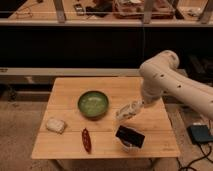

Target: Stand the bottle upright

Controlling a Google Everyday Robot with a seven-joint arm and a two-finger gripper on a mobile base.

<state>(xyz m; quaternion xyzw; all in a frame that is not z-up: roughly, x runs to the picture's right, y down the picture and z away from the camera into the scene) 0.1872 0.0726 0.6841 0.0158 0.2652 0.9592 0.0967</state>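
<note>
My gripper hangs well above the table, just right of the green bowl and above the dark packet. It points down and to the left from the white arm. A pale, elongated thing sits in its fingers, lying tilted rather than upright. It looks like the bottle, though its cap and label do not show. No other bottle shows on the table.
A dark packet on something white lies near the front right edge, right under the gripper. A whitish lumpy packet lies front left, with a slim dark red pepper-shaped thing beside it. A shelf unit stands behind the table.
</note>
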